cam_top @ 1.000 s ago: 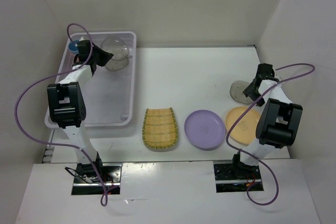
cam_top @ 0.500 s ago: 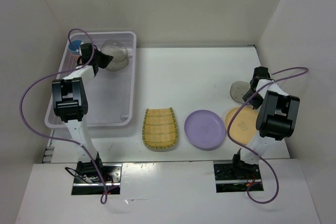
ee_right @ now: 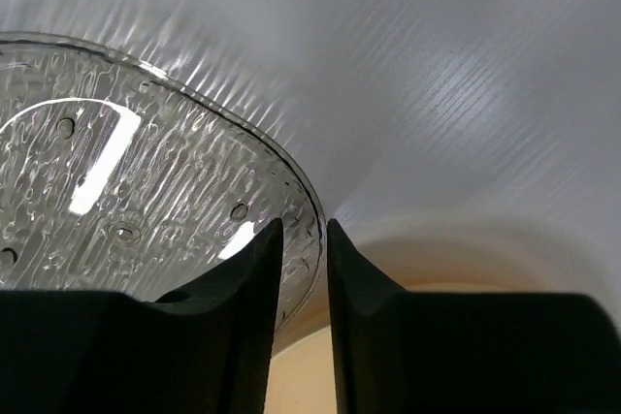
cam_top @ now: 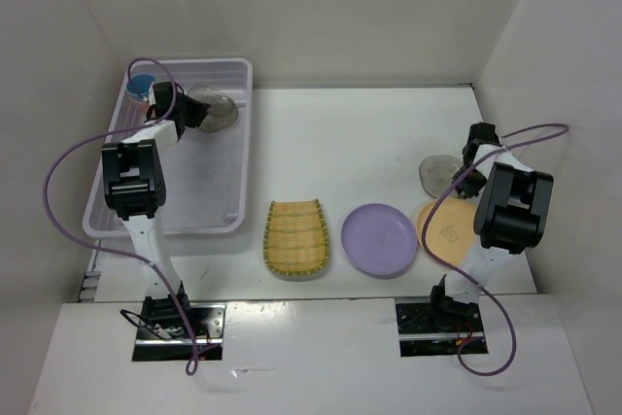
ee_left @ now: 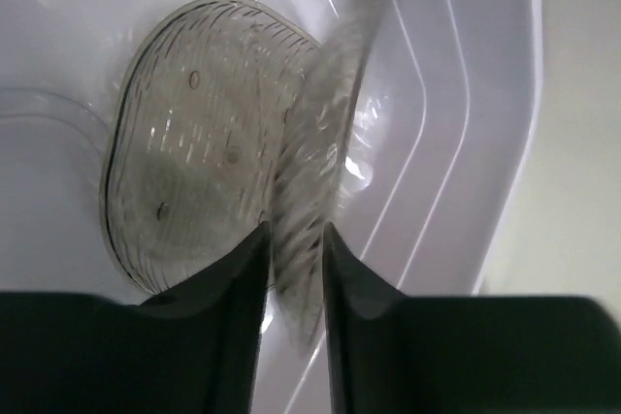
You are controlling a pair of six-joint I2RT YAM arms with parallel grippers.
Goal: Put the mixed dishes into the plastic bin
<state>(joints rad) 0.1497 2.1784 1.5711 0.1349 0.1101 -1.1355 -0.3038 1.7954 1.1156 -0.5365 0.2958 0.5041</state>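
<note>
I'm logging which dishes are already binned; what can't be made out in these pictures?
- Left wrist view: the small translucent grey plate at the left claw is motion-blurred; gripped or released is unclear.
- Top view: the left arm hides part of the blue cup.
- Top view: the right arm hides the right edge of the round orange plate.

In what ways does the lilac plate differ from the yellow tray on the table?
The lilac plate is round; the yellow tray is roughly rectangular. The plate's surface is smooth, the tray's is ribbed. Both lie flat on the table, side by side, outside the bin.
</note>
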